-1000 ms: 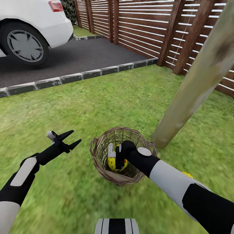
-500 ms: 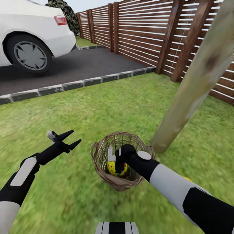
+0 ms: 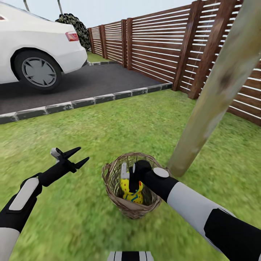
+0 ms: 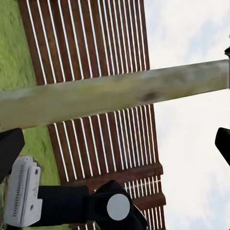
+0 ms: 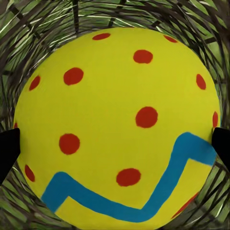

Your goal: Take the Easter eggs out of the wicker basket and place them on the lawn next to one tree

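A brown wicker basket (image 3: 107, 179) sits on the lawn (image 3: 127, 119) close to the foot of a leaning, pale tree (image 3: 214, 94). My right gripper (image 3: 129, 183) reaches down into the basket and is shut on a yellow Easter egg (image 3: 131, 194) with red dots and a blue zigzag. In the right wrist view that egg (image 5: 115, 110) sits between the two black fingertips, which touch its sides, with the basket's weave (image 5: 115, 12) behind it. My left gripper (image 3: 83, 153) hovers open and holds nothing, left of the basket. The left wrist view looks past the trunk (image 4: 115, 96).
A dark driveway (image 3: 90, 79) with grey stone edging (image 3: 87, 101) runs behind the lawn, with a white car (image 3: 36, 40) parked on it. A brown slatted fence (image 3: 163, 40) stands behind the tree. Grass lies open left of and in front of the basket.
The head camera has tilted up, so the whole picture has slid down. My right gripper and the egg sit slightly higher in the basket. The left arm has held still.
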Tool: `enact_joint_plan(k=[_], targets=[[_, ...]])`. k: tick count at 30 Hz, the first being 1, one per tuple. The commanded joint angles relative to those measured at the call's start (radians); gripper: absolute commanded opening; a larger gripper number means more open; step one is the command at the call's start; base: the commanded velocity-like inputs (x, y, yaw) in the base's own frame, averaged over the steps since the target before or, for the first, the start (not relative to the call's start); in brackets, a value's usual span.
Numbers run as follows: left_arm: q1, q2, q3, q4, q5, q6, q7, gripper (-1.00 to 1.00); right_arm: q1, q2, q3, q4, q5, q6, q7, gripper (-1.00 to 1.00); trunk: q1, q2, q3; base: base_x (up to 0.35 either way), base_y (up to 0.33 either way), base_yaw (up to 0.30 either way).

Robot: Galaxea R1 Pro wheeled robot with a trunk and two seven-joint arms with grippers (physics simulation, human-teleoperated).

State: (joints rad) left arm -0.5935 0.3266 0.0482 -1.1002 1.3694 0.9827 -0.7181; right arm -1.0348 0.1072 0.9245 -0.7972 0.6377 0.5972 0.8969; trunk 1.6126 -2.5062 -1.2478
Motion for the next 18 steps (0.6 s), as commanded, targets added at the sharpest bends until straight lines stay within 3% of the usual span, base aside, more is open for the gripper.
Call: enact_joint_plan(k=[1, 7, 8, 9, 11, 12, 16, 18], targets=[[0.000, 0.000, 0.001, 0.000, -0.002, 0.004, -0.004, 1.00, -0.001, 0.000, 0.001, -0.003, 0.008, 0.008, 0.008, -1.00, -0.001, 0.000, 0.003, 0.000, 0.000, 0.000], [0.000, 0.003, 0.001, -0.001, -0.003, 0.005, -0.004, 1.00, -0.001, -0.006, -0.020, -0.027, 0.011, 0.031, 0.021, -1.00, -0.003, 0.001, 0.026, 0.000, 0.000, 0.000], [0.000, 0.003, 0.001, -0.001, -0.003, 0.005, -0.004, 1.00, -0.001, -0.011, -0.159, -0.063, 0.016, 0.050, 0.050, -1.00, -0.004, 0.002, 0.030, 0.000, 0.000, 0.000], [0.000, 0.003, 0.001, -0.001, -0.003, 0.005, -0.004, 1.00, -0.001, -0.027, -0.178, -0.102, 0.018, 0.066, 0.085, -1.00, -0.004, 0.002, 0.034, 0.000, 0.000, 0.000], [0.000, 0.003, 0.001, -0.001, -0.003, 0.005, -0.004, 1.00, -0.001, -0.056, -0.189, -0.202, 0.017, 0.087, 0.135, -1.00, -0.005, 0.002, 0.042, 0.000, 0.000, 0.000], [0.000, 0.003, 0.001, -0.001, -0.003, 0.005, -0.004, 1.00, -0.001, -0.065, -0.191, -0.234, 0.018, 0.117, 0.141, -1.00, -0.006, 0.003, 0.046, 0.000, 0.000, 0.000], [0.000, 0.003, 0.002, -0.001, -0.004, 0.005, -0.003, 1.00, -0.001, -0.141, -0.190, -0.425, 0.021, 0.260, 0.153, -1.00, -0.007, 0.003, 0.061, 0.000, 0.000, 0.000], [0.000, 0.003, 0.002, -0.001, -0.005, 0.005, -0.003, 1.00, -0.001, -0.161, -0.192, -0.487, 0.021, 0.300, 0.204, -1.00, -0.008, 0.004, 0.069, 0.000, 0.000, 0.000]])
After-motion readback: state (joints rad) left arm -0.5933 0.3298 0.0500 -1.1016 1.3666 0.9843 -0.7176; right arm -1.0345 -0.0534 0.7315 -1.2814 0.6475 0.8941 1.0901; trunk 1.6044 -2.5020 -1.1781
